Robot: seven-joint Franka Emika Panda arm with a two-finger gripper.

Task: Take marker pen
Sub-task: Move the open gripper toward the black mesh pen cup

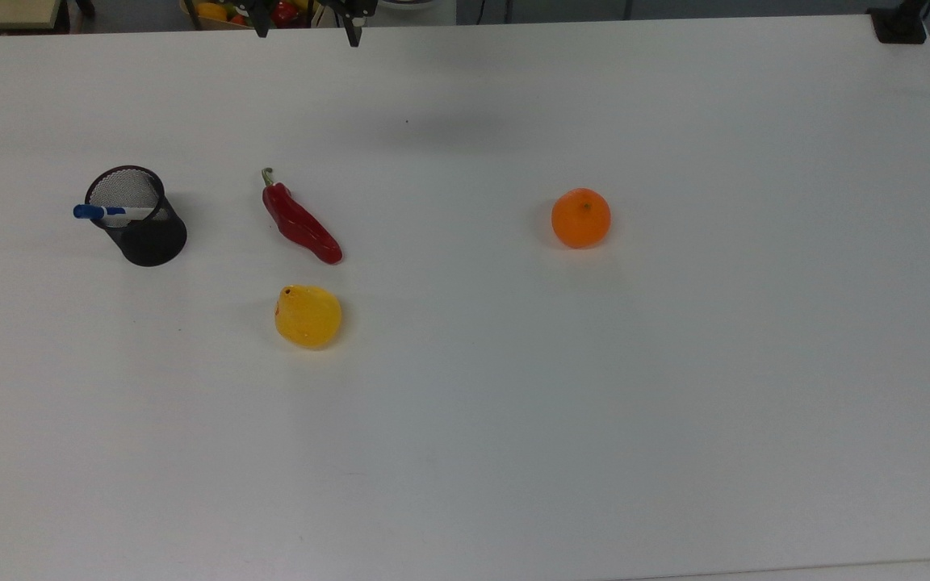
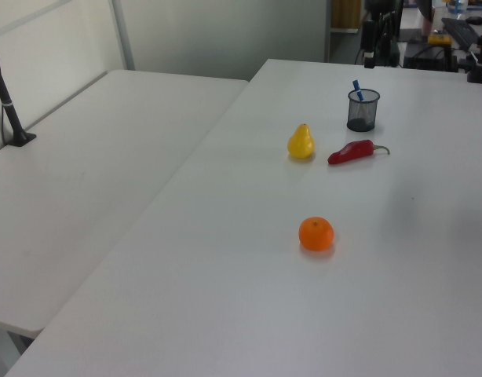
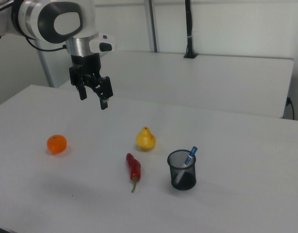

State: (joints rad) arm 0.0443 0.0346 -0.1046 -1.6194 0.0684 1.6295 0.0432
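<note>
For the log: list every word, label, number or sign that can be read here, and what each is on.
No text can be read in any view.
Marker in the black mesh cup: any print on its white barrel is too small to read.
Yellow pear: a small reddish mark, perhaps a sticker, at the top view's left edge; no letters legible.
Chili, orange, gripper: no markings visible.
</note>
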